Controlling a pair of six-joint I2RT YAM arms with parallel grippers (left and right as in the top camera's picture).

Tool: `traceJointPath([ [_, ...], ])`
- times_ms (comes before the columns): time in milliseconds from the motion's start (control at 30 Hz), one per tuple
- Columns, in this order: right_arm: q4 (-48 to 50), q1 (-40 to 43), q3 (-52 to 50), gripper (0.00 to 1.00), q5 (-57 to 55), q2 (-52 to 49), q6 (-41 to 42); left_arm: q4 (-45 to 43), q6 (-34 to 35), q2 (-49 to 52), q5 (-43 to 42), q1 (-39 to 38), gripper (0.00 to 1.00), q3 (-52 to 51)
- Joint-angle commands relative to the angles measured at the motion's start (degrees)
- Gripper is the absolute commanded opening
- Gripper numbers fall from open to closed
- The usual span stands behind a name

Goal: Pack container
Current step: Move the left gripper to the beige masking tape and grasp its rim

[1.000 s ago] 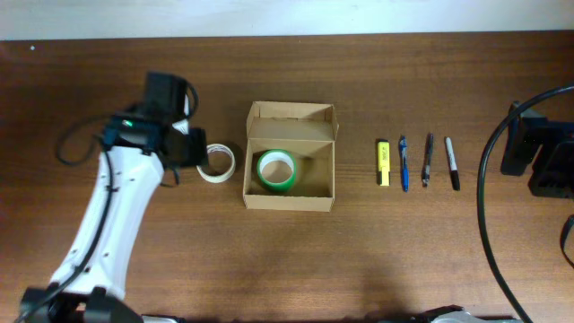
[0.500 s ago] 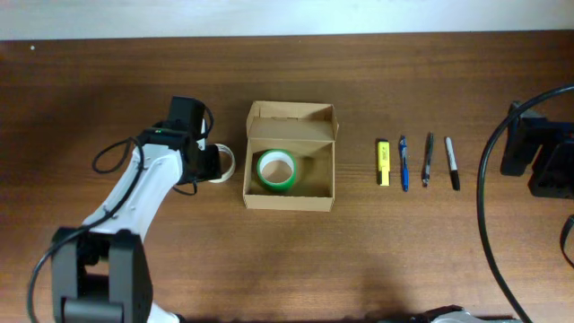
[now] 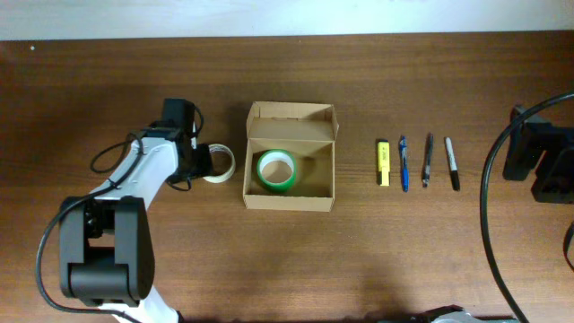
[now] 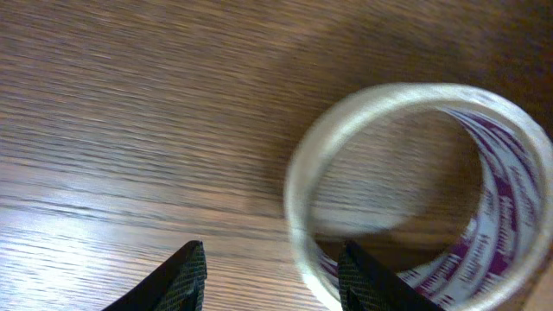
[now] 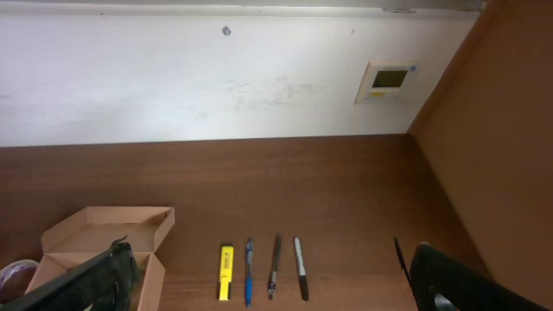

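Note:
The container [image 3: 318, 184] is an open tan cardboard box in mid-table, its flap lid [image 3: 291, 115] folded back. A green tape roll [image 3: 276, 170] lies flat inside it. Just left of the box lies a clear tape roll [image 3: 220, 163] with purple print [image 4: 406, 173]. My left gripper [image 3: 203, 161] is at its left edge and open. In the left wrist view one finger [image 4: 361, 278] is inside the ring, the other finger [image 4: 183, 278] stands outside, apart from the wall. My right gripper [image 5: 270, 259] is wide open and holds nothing, at the far right.
A yellow highlighter [image 3: 383, 162], a blue pen [image 3: 404, 162], a dark pen [image 3: 428, 160] and a black marker [image 3: 453, 163] lie side by side right of the box. The right arm [image 3: 536, 152] and its cable sit at the table's right edge.
The left arm has swung in and its gripper has come down onto the clear roll's left edge. Its jaws have narrowed. The right arm has not moved.

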State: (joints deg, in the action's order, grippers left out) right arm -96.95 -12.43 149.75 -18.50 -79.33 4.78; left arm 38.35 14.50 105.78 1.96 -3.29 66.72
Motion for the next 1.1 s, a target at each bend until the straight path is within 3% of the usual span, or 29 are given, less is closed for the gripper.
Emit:
traceJointPath([
  [0,-0.37,-0.33,0.02,0.99,0.55,0.24,0.44,-0.59,-1.14,1.64,-0.74,1.11,0.43,-0.35],
  [100,-0.37,-0.33,0.02,0.99,0.55,0.24,0.44,-0.74,-1.29,2.29,-0.98,1.03,0.34,-0.35],
  [333,-0.37,-0.33,0.02,0.99,0.57,0.24,0.44,-1.77,-1.31,2.86,-2.89,0.76,0.33,-0.35],
  [400,-0.37,-0.31,0.02,0.99,0.57,0.24,0.44,-1.9,-1.31,2.86,-2.86,0.66,0.27,-0.35],
  [533,-0.37,-0.33,0.02,0.99,0.55,0.24,0.44,-2.1,-1.31,2.86,-2.91,0.37,0.02,-0.35],
  [800,-0.37,-0.33,0.02,0.99,0.57,0.22,0.44,-0.46,-5.42,2.01,-3.69,-0.07,0.02,0.92],
  [1067,-0.35,-0.31,0.02,0.99,0.48,-0.33,0.39,19.37,-9.25,-20.26,4.66,-6.47,0.02,23.21],
])
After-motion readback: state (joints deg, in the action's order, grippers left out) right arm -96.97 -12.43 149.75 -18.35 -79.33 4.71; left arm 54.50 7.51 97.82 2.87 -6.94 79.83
